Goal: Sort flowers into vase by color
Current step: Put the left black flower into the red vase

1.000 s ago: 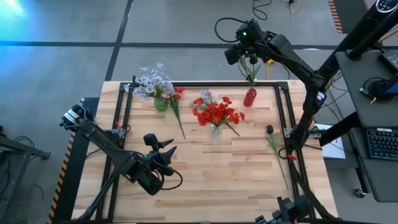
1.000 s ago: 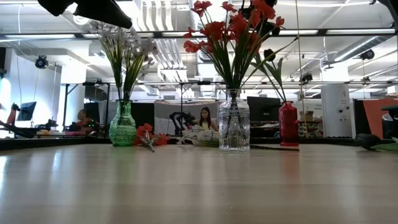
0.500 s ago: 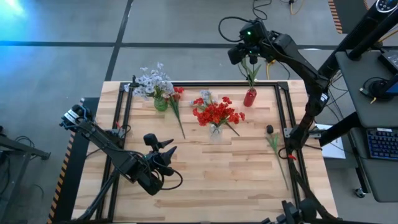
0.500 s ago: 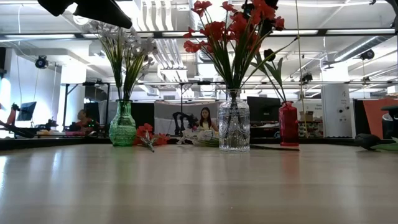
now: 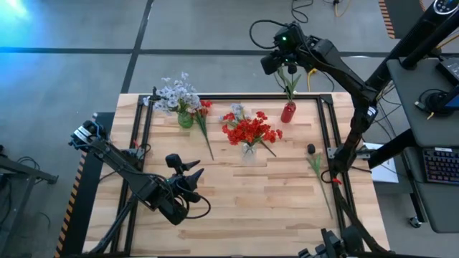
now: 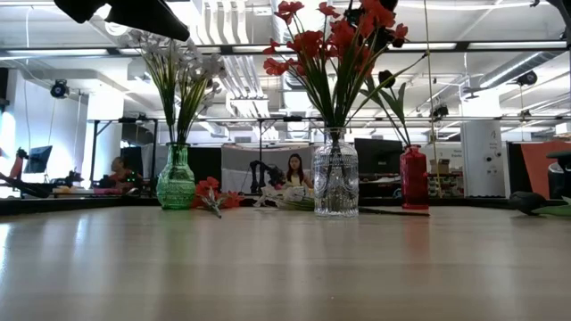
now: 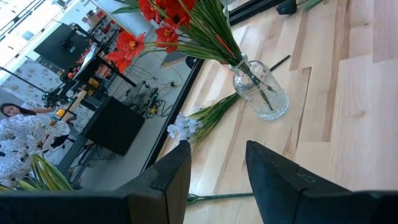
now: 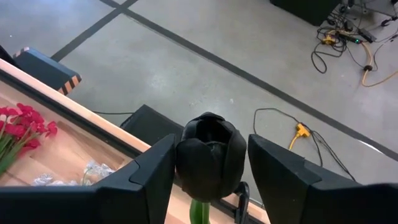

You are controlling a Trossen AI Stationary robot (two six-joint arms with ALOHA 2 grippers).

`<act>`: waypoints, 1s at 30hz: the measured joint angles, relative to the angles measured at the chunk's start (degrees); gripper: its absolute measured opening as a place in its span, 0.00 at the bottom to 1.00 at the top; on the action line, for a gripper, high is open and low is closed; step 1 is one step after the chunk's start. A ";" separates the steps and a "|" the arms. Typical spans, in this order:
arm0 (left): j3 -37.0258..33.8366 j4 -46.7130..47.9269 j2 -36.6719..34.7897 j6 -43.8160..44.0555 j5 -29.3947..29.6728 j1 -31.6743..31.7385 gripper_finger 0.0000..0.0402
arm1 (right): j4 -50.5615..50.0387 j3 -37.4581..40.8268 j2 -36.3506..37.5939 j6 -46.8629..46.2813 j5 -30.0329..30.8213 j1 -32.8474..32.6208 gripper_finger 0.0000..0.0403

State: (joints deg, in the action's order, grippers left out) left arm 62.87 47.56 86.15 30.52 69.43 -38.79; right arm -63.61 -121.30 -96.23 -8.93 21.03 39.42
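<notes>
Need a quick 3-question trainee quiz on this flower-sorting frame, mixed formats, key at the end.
1. True or false: the dark blackish tulip-like blossom sits between the right gripper fingers.
2. Multiple choice: the red flowers stand in which vase? A) green glass vase B) clear glass vase C) slim red vase
3. Fill in: the left gripper hovers over the wooden table holding ____.

Key: 1 true; 2 B; 3 nothing
</notes>
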 joint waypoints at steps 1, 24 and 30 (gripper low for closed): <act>0.00 0.00 0.00 0.00 0.00 0.00 0.34 | 0.00 0.00 0.01 0.00 -0.01 0.00 0.47; 0.00 0.19 0.00 0.00 0.00 0.00 0.34 | -2.30 0.00 3.72 0.97 -0.50 -0.17 0.15; 0.00 0.23 0.00 0.00 0.00 0.00 0.34 | -5.02 0.00 5.88 -0.37 -0.63 -0.17 0.18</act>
State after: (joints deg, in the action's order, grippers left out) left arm 62.87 47.79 86.15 30.52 69.43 -38.79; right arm -68.64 -121.30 -90.35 -9.30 20.40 39.24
